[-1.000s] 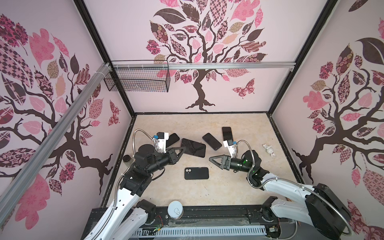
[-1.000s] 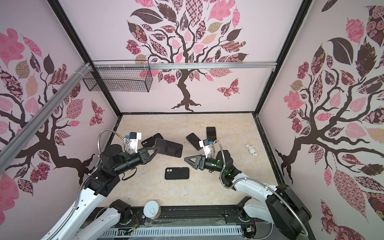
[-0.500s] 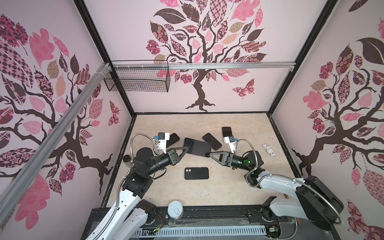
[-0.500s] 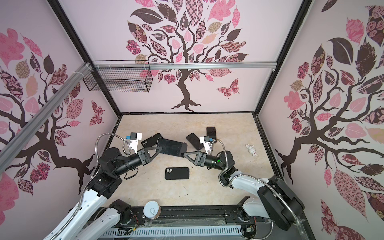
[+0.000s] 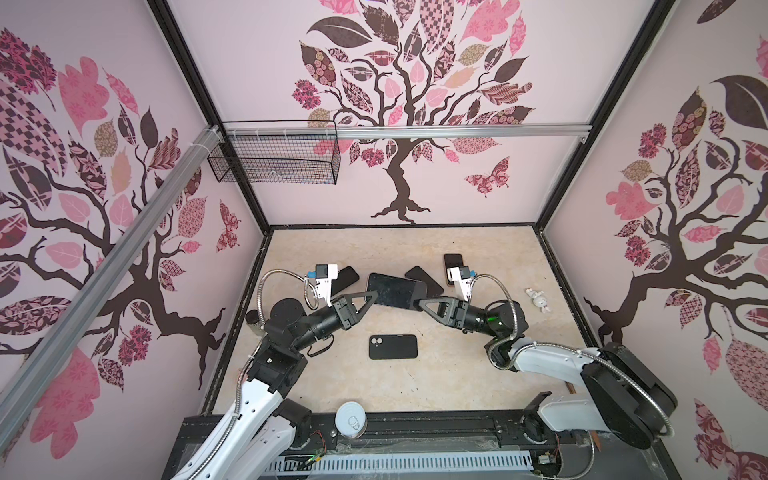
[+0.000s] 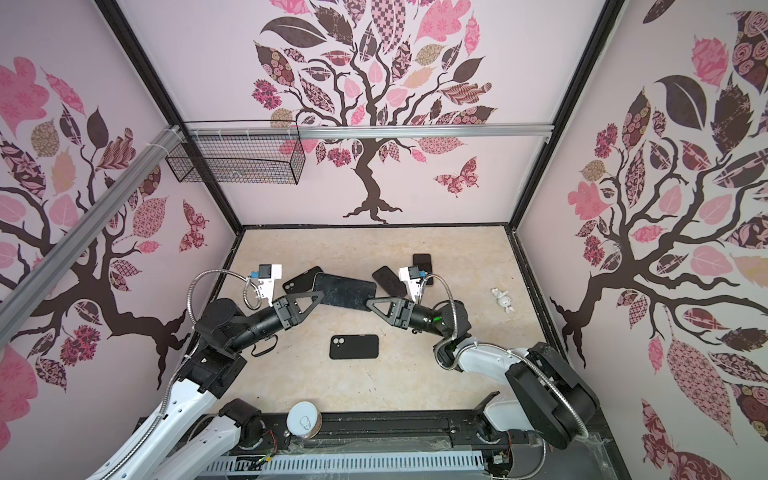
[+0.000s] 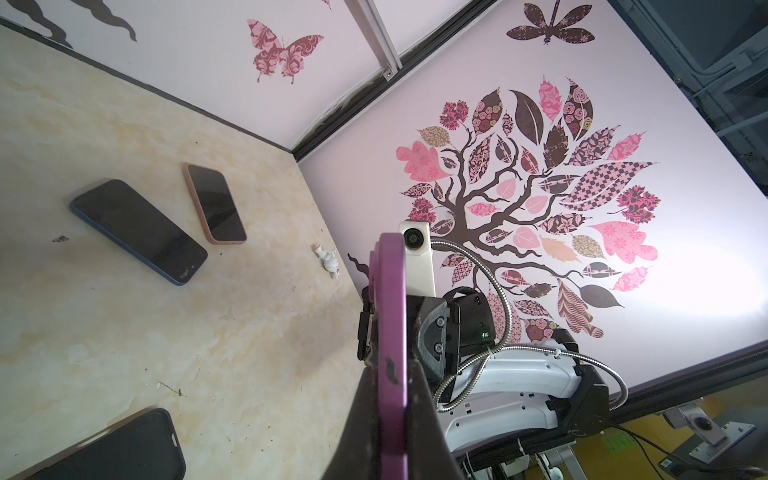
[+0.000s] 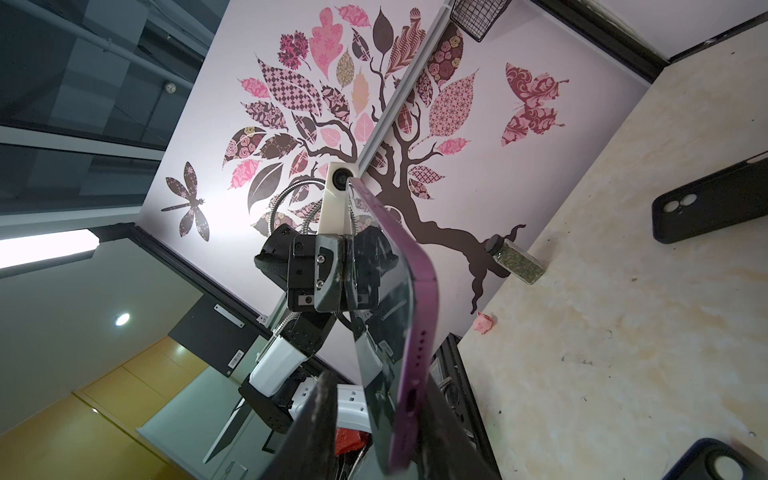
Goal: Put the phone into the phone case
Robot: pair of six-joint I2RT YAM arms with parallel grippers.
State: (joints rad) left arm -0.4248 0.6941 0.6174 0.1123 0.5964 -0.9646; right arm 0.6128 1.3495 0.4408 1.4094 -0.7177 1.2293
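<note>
A purple-edged phone (image 5: 395,291) (image 6: 345,291) hangs in the air above the table, level between both arms. My left gripper (image 5: 372,296) (image 7: 392,415) is shut on one short end of the phone (image 7: 392,332). My right gripper (image 5: 419,302) (image 8: 374,428) straddles the opposite end of the phone (image 8: 411,324). One of its fingers lies against the phone's back; a gap shows between the other finger and the screen. The black phone case (image 5: 392,347) (image 6: 354,347) (image 8: 710,208) lies flat on the table below, camera cut-out showing.
A dark phone (image 5: 424,281) (image 7: 137,230) and a pink-cased phone (image 5: 453,266) (image 7: 214,203) lie behind. Another dark case (image 6: 301,279) lies at the back left. A white figurine (image 5: 540,300), a spice jar (image 8: 515,259), a tin can (image 5: 351,419) and a wire basket (image 5: 274,160) are around.
My left gripper has carried the phone toward the middle. My right gripper has come in to the phone's free end, and its jaws have narrowed around it.
</note>
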